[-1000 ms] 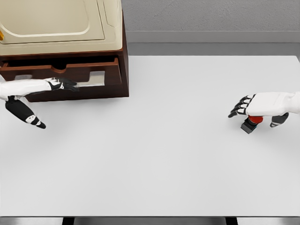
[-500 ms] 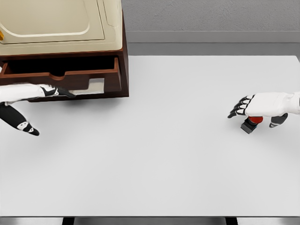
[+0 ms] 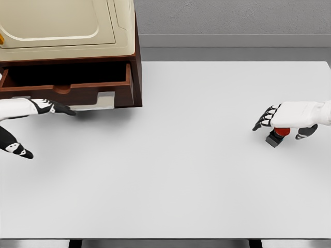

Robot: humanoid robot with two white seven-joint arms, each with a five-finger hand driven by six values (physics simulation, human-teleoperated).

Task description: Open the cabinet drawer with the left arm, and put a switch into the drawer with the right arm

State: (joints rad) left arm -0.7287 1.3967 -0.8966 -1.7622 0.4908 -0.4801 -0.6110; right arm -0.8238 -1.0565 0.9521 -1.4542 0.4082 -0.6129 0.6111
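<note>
Cabinet (image 3: 72, 31) at the far left corner of the white bench (image 3: 181, 170), brown body with a cream top. Drawer (image 3: 67, 85) pulled out toward the front, dark inside, nothing seen in it from here. Left hand (image 3: 39, 107) just in front of the drawer, below its front panel, fingers (image 3: 64, 109) stretched out flat and holding nothing; thumb spread down and away from the palm. Whether the fingertips touch the drawer front cannot be told.

Switch (image 3: 277, 135) far to the right of the cabinet, near the right edge of the bench, standing on the surface: dark base with a red button on top. Right hand (image 3: 289, 118) directly over the switch, partly covering it, palm down. Black fingers (image 3: 265, 120) extended toward the cabinet side and a little bent, thumb hanging on the other side of the switch. Not closed around the switch; hand loose and wide, touching the red top or just above it, not clear which. Grey wall (image 3: 232, 20) behind the bench.
</note>
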